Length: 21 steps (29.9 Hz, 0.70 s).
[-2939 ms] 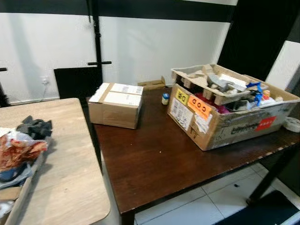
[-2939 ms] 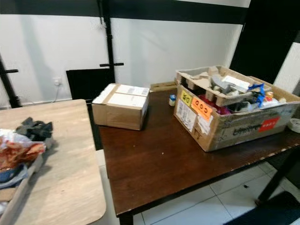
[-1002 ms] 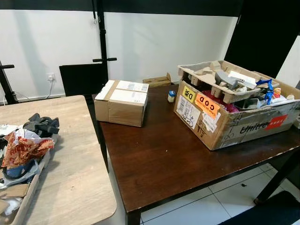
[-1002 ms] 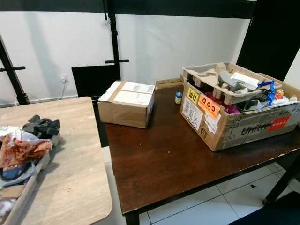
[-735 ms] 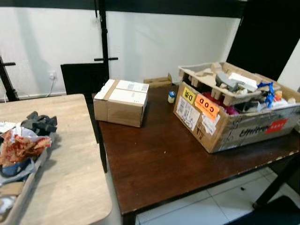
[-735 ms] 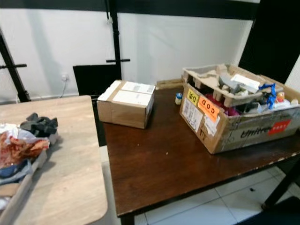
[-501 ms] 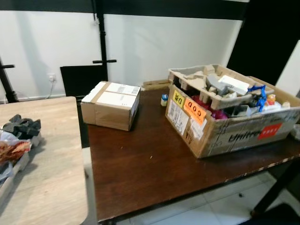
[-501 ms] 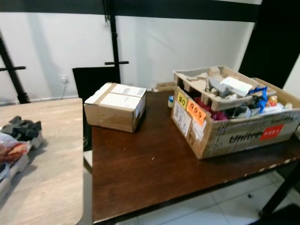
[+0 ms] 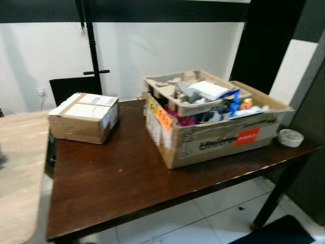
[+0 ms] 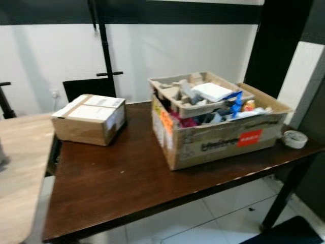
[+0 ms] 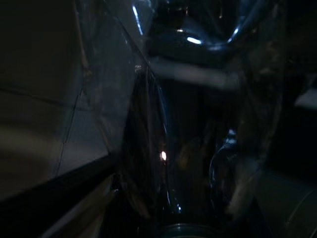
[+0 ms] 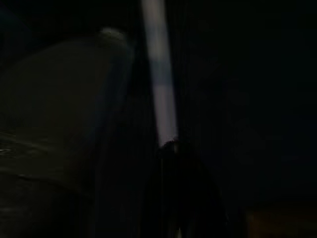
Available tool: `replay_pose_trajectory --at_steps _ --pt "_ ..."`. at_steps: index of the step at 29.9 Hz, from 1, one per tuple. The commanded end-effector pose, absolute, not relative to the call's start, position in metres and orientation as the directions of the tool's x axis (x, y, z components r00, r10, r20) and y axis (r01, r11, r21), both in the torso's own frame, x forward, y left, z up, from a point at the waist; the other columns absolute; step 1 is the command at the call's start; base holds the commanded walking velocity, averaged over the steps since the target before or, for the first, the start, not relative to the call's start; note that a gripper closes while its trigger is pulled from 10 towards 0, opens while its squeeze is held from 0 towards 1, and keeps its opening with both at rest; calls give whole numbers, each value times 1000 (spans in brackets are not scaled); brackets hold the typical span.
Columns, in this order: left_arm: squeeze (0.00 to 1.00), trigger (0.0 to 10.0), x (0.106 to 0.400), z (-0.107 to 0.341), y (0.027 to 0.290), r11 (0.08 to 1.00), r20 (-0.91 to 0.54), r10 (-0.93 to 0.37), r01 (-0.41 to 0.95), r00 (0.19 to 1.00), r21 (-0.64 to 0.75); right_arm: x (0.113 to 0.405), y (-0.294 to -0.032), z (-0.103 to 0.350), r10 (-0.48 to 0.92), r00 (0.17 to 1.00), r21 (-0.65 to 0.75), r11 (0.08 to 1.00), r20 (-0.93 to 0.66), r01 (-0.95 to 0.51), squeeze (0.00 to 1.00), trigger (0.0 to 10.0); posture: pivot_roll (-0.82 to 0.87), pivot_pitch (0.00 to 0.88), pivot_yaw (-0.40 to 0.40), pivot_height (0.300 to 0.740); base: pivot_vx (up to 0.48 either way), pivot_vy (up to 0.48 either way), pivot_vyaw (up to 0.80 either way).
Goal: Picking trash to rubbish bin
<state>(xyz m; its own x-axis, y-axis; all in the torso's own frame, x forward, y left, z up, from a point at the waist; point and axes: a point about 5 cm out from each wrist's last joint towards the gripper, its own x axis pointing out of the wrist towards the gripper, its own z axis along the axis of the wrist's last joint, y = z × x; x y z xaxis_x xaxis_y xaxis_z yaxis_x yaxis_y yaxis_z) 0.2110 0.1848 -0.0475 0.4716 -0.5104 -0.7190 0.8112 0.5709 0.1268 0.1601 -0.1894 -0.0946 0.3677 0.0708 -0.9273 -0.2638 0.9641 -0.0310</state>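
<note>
In the dark left wrist view a crumpled clear plastic bottle (image 11: 198, 114) sits right against the camera, its cap end (image 11: 181, 230) at the frame's lower edge. My left gripper (image 11: 183, 158) appears shut on the bottle, with one dark finger (image 11: 143, 163) showing through the plastic. The right wrist view is almost black: my right gripper (image 12: 171, 198) is a dim shape beside a pale stripe. In the eye views an open cardboard box (image 9: 213, 137) stuffed with pulp trays, wrappers and other scraps stands on a dark wooden table (image 9: 117, 188).
A sealed brown parcel (image 9: 84, 117) lies at the dark table's back left. A roll of tape (image 9: 291, 137) sits at its right end. A pale wooden table (image 9: 15, 162) adjoins on the left. White floor tiles (image 9: 203, 218) run under the table, and a black stand pole (image 9: 91, 46) rises at the wall.
The camera has swung to the right, so the whole scene has slid left. The tray of litter on the pale table has left the picture and the tape roll has come in.
</note>
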Motion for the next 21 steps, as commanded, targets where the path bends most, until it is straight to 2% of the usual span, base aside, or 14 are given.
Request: replay_pose_trajectory --at_steps 1,21 --pt "0 10000 206 -51 183 563 -729 -518 820 448 104 146 -190 -100 67 320 -22 964 -945 -267 0 10000 -33 140 -47 740 0 -480 0" --pt "0 10000 205 -50 185 575 -726 -519 813 451 94 147 -188 -100 70 319 -23 960 -945 -278 0 10000 -35 140 -48 740 0 -480 0"
